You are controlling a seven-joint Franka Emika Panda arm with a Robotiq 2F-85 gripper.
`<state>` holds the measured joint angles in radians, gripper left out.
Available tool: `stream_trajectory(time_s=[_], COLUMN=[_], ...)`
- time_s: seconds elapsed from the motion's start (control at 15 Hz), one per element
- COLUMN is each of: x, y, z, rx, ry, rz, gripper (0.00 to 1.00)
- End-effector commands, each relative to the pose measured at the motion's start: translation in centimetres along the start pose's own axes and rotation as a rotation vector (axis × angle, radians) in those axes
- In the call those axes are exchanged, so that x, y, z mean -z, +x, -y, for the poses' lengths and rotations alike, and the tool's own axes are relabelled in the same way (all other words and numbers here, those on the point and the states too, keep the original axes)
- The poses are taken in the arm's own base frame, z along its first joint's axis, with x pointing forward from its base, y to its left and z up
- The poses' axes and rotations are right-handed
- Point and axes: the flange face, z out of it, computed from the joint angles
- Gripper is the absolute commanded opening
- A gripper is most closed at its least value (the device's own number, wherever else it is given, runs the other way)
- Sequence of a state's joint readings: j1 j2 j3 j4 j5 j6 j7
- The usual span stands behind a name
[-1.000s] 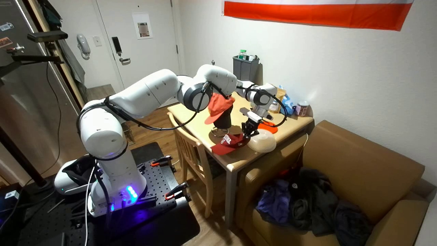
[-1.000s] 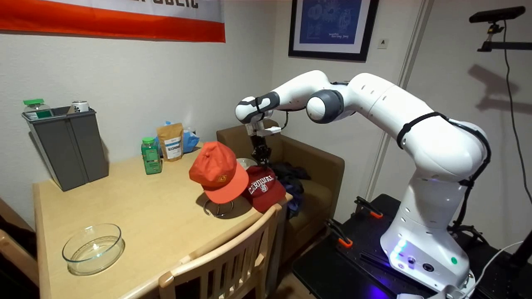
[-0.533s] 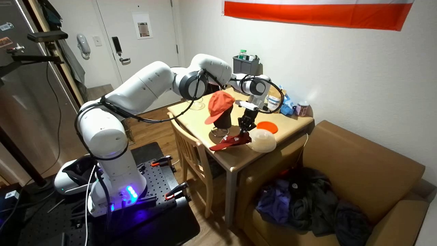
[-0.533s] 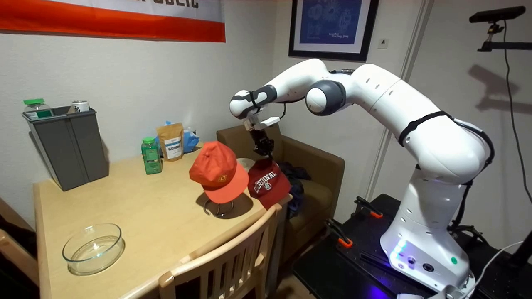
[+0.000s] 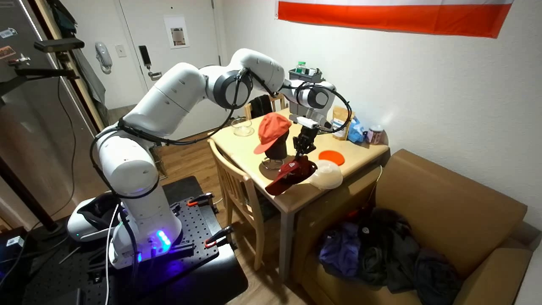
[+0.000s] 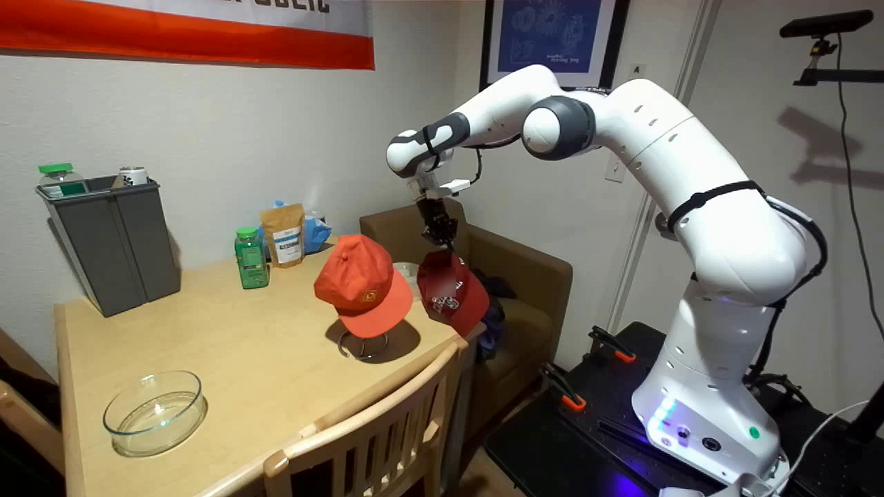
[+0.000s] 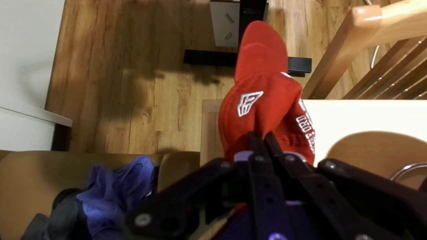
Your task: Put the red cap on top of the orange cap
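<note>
The red cap point(image 5: 290, 174) is dark red with white lettering. It hangs tilted, brim down, at the corner of the table, and also shows in an exterior view point(image 6: 459, 297) and in the wrist view point(image 7: 263, 90). My gripper point(image 7: 261, 136) is shut on its crown, pinching a fold of fabric; it also shows above the cap in both exterior views point(image 5: 299, 156) point(image 6: 450, 250). The orange cap point(image 5: 272, 130) sits on a dark stand with a wire base, beside the red cap. It also shows in an exterior view point(image 6: 360, 283), and is out of the wrist view.
A pale translucent bowl point(image 5: 329, 176) and a flat orange disc point(image 5: 331, 157) lie near the red cap. A wooden chair point(image 6: 387, 414) stands against the table edge. A glass bowl point(image 6: 155, 417), a green bottle point(image 6: 251, 259) and a grey bin point(image 6: 117, 248) stand on the table.
The gripper has risen with the red cap in it. The cap has lifted off the table and now tilts with its brim down. The orange cap has not moved.
</note>
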<state>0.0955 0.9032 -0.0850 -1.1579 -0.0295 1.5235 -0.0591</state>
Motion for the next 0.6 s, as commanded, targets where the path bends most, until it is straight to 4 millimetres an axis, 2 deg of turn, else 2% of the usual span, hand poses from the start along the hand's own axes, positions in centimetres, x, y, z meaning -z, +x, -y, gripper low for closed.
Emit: stream_trajectory(time_s=[0.0,0.33,0.53], x=[2.2,4.0,4.6], y=[-3.4,-7.1,-9.1], z=[0.7,1.9,1.9], rx=[0.055,0.075,0.073], ry=[0.054,0.071,0.079], rz=[-0.075,-0.157,-0.179], gripper=[0.01,0.01,0.01])
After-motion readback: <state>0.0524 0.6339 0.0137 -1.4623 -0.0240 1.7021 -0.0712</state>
